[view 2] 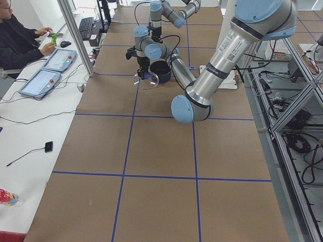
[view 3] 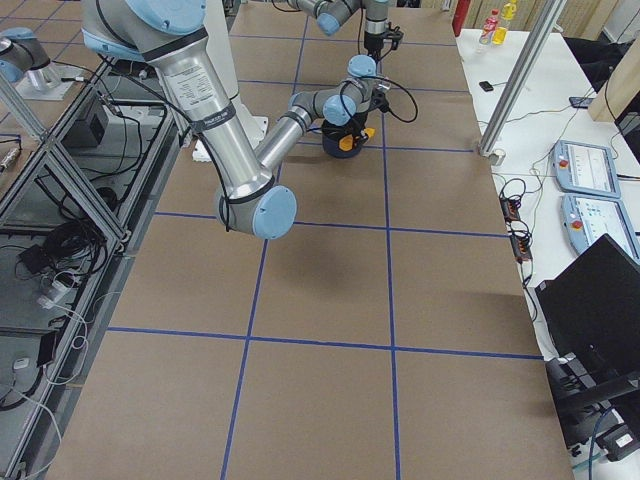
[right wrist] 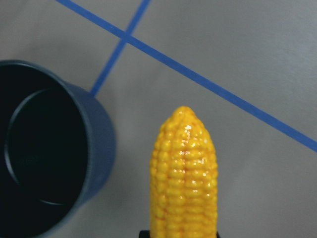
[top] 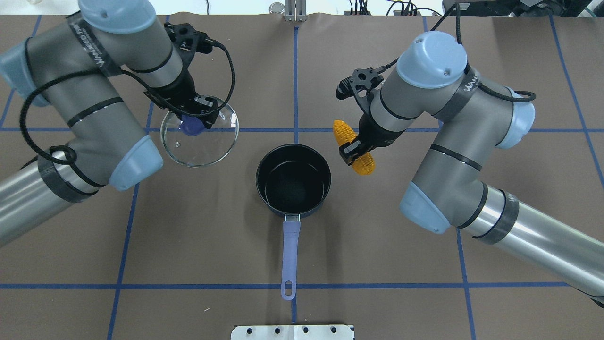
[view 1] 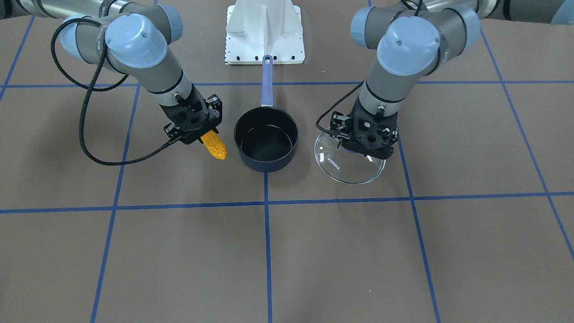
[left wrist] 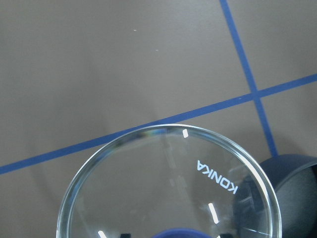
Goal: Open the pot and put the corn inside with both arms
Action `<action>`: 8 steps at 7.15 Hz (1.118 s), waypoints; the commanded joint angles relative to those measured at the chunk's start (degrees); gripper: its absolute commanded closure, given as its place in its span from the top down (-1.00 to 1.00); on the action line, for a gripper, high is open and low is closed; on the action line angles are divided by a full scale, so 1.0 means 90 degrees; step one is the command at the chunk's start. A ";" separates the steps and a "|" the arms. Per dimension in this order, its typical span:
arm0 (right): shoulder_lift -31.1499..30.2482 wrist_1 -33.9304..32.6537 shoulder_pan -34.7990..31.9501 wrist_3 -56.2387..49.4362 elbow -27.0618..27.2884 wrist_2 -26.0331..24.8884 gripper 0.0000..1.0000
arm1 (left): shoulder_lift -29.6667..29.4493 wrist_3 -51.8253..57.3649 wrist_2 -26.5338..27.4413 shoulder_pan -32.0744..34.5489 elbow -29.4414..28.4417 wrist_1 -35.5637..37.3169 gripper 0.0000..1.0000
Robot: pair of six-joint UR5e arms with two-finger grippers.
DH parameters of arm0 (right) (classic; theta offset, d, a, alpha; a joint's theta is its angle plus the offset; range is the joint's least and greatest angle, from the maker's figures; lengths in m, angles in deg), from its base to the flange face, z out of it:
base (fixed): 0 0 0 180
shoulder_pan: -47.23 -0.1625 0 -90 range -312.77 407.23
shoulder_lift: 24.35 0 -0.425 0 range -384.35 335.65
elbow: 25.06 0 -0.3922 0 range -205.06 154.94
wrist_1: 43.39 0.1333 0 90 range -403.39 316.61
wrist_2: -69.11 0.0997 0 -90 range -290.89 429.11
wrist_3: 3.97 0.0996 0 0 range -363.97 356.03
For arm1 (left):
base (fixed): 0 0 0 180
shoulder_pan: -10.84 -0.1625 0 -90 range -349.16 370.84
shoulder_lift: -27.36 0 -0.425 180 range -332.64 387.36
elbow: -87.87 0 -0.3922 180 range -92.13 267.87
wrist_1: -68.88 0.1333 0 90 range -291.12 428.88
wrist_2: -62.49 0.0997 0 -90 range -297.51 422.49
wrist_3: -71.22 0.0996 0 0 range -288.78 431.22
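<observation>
The pot (top: 292, 182) stands open and empty at the table's middle, its lavender handle (top: 290, 250) pointing toward the robot's base. It also shows in the front view (view 1: 266, 139). My left gripper (top: 193, 123) is shut on the blue knob of the glass lid (top: 203, 141) and holds it well above the table, left of the pot; the lid also shows in the left wrist view (left wrist: 168, 183). My right gripper (top: 355, 150) is shut on the corn (top: 341, 132), held just right of the pot, apart from it. The corn's tapered tip fills the right wrist view (right wrist: 183, 168), beside the pot (right wrist: 44, 148).
A white base plate (view 1: 264, 31) sits at the robot's side of the table, just beyond the handle's end. Blue tape lines cross the brown table cover. An operator (view 2: 20, 40) sits at a side desk with teach pendants (view 2: 40, 83).
</observation>
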 commanded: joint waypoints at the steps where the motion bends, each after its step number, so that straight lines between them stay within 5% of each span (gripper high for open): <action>1: 0.0380 0.0020 0.0311 0.0126 -0.0073 -0.0061 -0.16 | 0.0473 0.0626 -0.0064 0.0349 0.0077 -0.0036 0.29; 5: 0.0947 0.0059 0.0644 0.0106 -0.0688 -0.0276 -0.14 | 0.1517 0.2333 -0.0539 0.1218 0.0009 -0.0094 0.29; 7: 0.0957 0.0059 0.0673 0.0068 -0.0727 -0.0295 -0.04 | 0.2103 0.2620 -0.0621 0.1405 -0.0214 -0.0842 0.29; 8: 0.0967 0.0059 0.0673 0.0048 -0.0727 -0.0295 0.69 | 0.2376 0.2630 -0.0630 0.1405 -0.0400 -0.1388 0.30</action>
